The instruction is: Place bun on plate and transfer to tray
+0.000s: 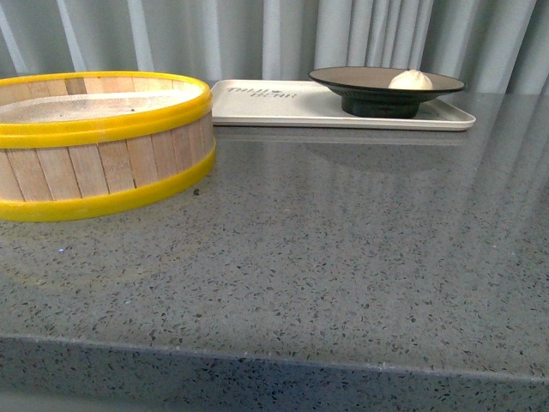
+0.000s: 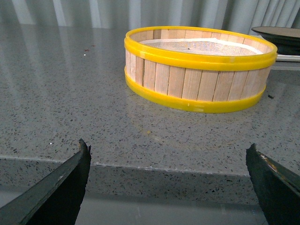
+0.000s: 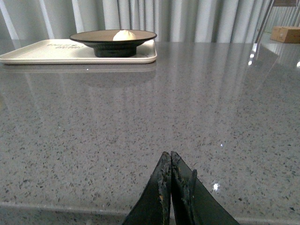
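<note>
The cream-white bun (image 1: pixel 411 81) sits on the plate (image 1: pixel 360 80), which has a tan inside, black rim and black foot. The plate stands on the right part of the cream-white tray (image 1: pixel 257 107) at the far side of the grey counter. Bun (image 3: pixel 124 35), plate (image 3: pixel 96 37) and tray (image 3: pixel 42 54) also show in the right wrist view, far off. My right gripper (image 3: pixel 169 154) is shut and empty at the counter's near edge. My left gripper (image 2: pixel 168 150) is open and empty, low at the near edge. Neither gripper shows in the front view.
A yellow-rimmed wooden steamer basket (image 1: pixel 94 146) stands at the left of the counter and shows in the left wrist view (image 2: pixel 199 68). A grey curtain hangs behind. A cardboard box (image 3: pixel 287 33) sits far off beyond the counter.
</note>
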Tool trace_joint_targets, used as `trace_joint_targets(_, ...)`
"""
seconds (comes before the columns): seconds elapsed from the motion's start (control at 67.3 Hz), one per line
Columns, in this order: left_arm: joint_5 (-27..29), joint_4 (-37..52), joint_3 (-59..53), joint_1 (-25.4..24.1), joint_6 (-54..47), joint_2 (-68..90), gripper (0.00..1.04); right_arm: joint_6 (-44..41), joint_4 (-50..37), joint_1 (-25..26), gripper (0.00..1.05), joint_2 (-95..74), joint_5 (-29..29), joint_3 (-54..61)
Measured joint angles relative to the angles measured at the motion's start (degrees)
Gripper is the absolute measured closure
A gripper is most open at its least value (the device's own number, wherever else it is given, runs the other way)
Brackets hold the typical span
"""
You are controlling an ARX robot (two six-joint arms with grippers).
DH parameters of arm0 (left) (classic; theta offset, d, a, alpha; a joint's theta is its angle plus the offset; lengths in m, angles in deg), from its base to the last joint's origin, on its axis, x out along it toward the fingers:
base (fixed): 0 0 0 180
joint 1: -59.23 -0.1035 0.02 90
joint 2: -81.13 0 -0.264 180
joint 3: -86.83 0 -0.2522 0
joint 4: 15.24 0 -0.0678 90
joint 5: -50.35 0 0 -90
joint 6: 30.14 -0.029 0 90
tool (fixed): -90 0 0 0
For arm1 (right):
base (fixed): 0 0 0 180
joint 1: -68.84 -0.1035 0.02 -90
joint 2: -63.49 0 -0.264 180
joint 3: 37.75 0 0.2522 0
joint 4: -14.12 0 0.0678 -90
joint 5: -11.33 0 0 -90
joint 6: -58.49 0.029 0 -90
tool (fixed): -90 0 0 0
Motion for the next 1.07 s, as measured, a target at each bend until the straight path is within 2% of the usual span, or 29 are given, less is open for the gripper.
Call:
trace_joint_targets(0.401,-0.02,0.0,0.0,0.0,0.0,0.0,0.07,0.0,0.02,0.0,1.03,0.22,0.02,0.2)
trace_joint_targets(0.475,-0.02,0.0,0.0,0.0,0.0,0.0,0.07,-0.07,0.02,0.0,0.87,0.24,0.02,0.2)
trace_joint_targets(0.505,-0.02,0.0,0.0,0.0,0.0,0.0,0.07,-0.07,0.02,0.0,0.77,0.24,0.02,0.2)
trace_joint_targets(0.535,-0.02,0.0,0.0,0.0,0.0,0.0,0.07,-0.07,0.02,0.0,0.74,0.24,0.02,0.2)
trace_joint_targets(0.653,-0.02,0.0,0.0,0.0,0.0,0.0,0.07,-0.07,0.02,0.0,0.51,0.24,0.02,0.2)
trace_joint_targets(0.772,-0.02,0.0,0.0,0.0,0.0,0.0,0.07,-0.07,0.02,0.0,0.34,0.24,0.02,0.2)
trace_joint_targets(0.891,-0.02,0.0,0.0,0.0,-0.02,0.0,0.07,-0.07,0.02,0.0,0.09,0.24,0.02,0.2)
trace_joint_targets(1.069,-0.02,0.0,0.0,0.0,0.0,0.0,0.07,-0.07,0.02,0.0,0.08,0.24,0.02,0.2)
